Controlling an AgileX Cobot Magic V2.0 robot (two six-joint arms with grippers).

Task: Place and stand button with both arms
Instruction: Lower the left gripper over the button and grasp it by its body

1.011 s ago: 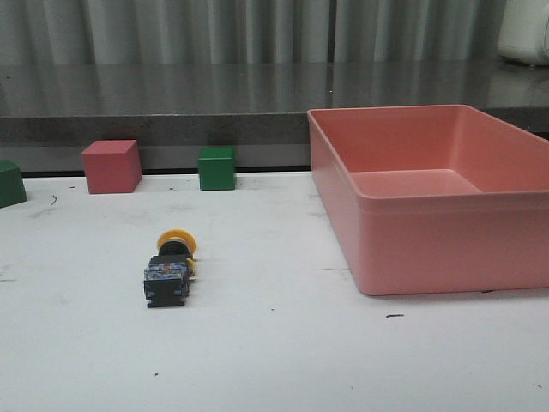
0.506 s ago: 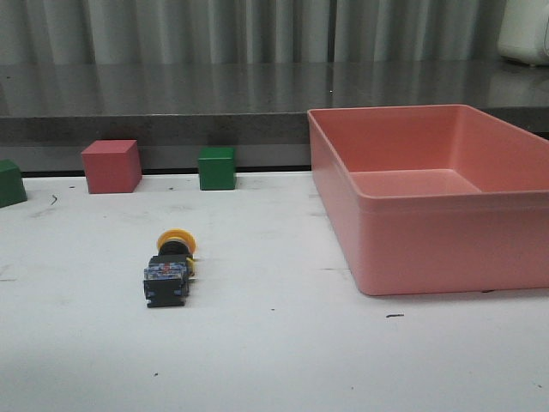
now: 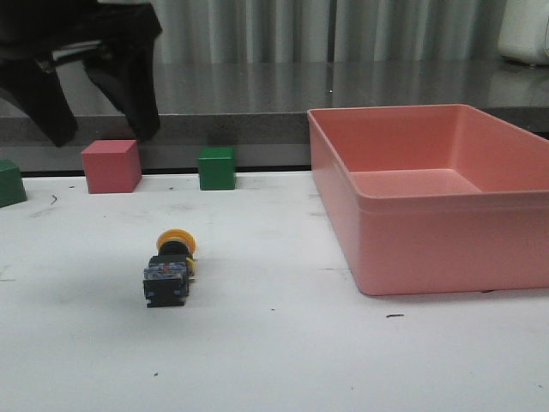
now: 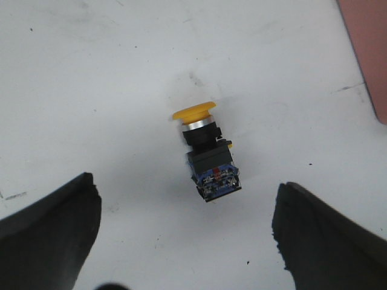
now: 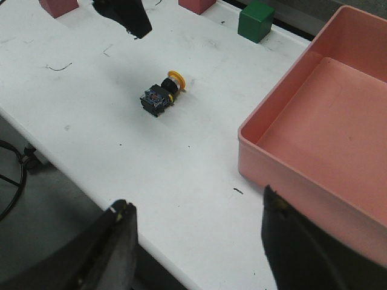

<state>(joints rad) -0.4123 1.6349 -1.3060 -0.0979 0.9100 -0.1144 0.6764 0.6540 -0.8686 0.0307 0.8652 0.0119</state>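
My left gripper (image 3: 94, 107) hangs spread wide above the white table (image 3: 283, 360), its dark fingers (image 4: 51, 226) apart on either side of the button (image 3: 170, 268) far below. The right gripper (image 5: 196, 244) waits part open and empty at the table's near edge, well apart from the work. The button lies on its side at about 9 o'clock from the pink bin (image 3: 446, 215), yellow cap pointing toward 12, blocky base toward 6.

I judge the step to be the descent for a first grasp. I want the fingers to close across the flat flanks of the square black-blue base, not the rounded cap or the silver-ringed collar, which look slick and likely to roll. The table is smooth and matte with scuffs, so the button may skid if nudged off-centre. A pink cube (image 3: 111, 166) and a green cube (image 3: 216, 167) sit beyond at 12, clear of the approach.
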